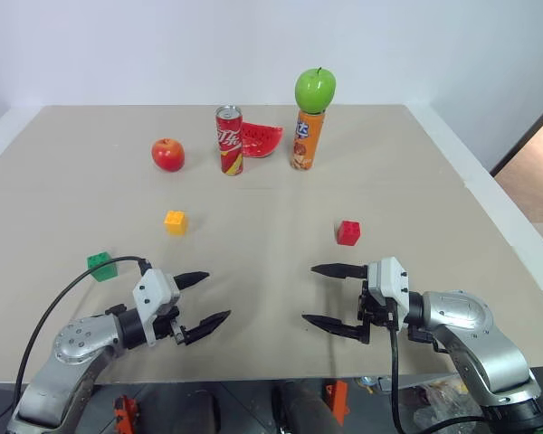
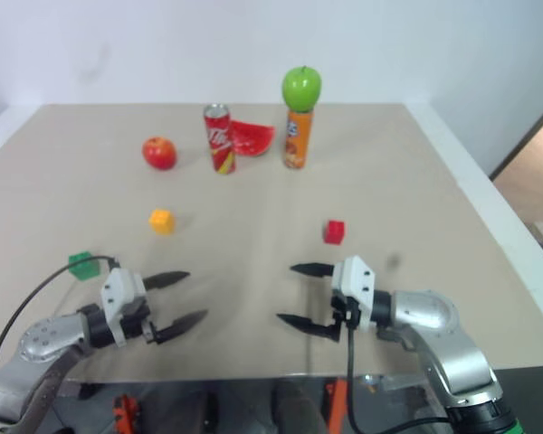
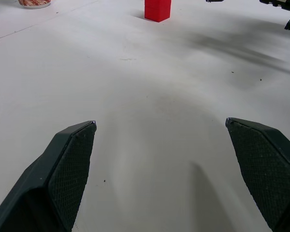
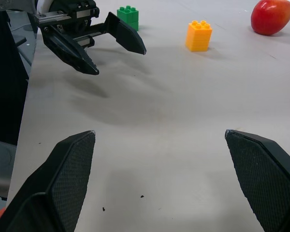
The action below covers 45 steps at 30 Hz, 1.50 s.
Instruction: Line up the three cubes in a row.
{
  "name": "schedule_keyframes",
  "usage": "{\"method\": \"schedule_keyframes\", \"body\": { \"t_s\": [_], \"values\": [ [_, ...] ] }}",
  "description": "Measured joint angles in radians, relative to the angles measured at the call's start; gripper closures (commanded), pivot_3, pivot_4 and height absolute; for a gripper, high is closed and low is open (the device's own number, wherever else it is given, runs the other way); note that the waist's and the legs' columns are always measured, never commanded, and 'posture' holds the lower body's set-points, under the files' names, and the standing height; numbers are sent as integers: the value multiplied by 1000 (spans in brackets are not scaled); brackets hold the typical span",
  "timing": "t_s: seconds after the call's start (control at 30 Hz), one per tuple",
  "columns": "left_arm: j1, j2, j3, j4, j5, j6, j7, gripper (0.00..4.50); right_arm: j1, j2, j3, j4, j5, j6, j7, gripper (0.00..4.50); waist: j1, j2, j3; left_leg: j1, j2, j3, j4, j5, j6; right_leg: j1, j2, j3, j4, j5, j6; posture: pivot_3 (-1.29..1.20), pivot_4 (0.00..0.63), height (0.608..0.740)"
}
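Three studded cubes lie apart on the beige table (image 1: 253,217). The yellow-orange cube (image 1: 176,221) sits left of centre, the red cube (image 1: 348,232) right of centre, and the green cube (image 1: 101,266) near the left front. My left gripper (image 1: 208,297) hovers open over the table's front, right of the green cube, with nothing between its fingers. Facing it from the right is my right gripper (image 1: 309,295), also open and empty, below the red cube. The right wrist view shows the green cube (image 4: 128,17), the yellow-orange cube (image 4: 199,35) and the left gripper (image 4: 118,54).
Along the back stand a red apple (image 1: 167,155), a red soda can (image 1: 229,140), a watermelon slice (image 1: 261,140) and an orange bottle (image 1: 307,140) with a green apple (image 1: 315,89) on top. The table's right edge (image 1: 489,217) drops off.
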Motion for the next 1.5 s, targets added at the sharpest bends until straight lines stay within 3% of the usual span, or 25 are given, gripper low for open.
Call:
{"method": "schedule_keyframes", "body": {
  "t_s": [0.77, 1.2, 1.5],
  "values": [
    [-38, -26, -19, 32, -31, -92, -103, 52, 16, 57, -9, -40, 16, 50, -140, 0, 0, 0, 0, 0, 0, 0, 0, 0, 0, 0, 0, 0, 0, 0, 0, 0, 150, 740],
    [-70, -41, -27, 32, -31, -93, -98, 52, -245, 192, -94, 194, -124, 123, -515, 0, -1, 0, 0, -2, 0, 1, 0, 0, 0, -2, 0, 2, 0, 1, -1, 0, 150, 740],
    [-73, -56, -29, 32, -22, -106, -80, 52, -199, 293, -81, 176, -225, 221, -715, 0, -1, 0, 0, -2, 0, 1, 0, 0, 1, -2, 0, 3, 0, 1, 0, 0, 150, 740]
  ]
}}
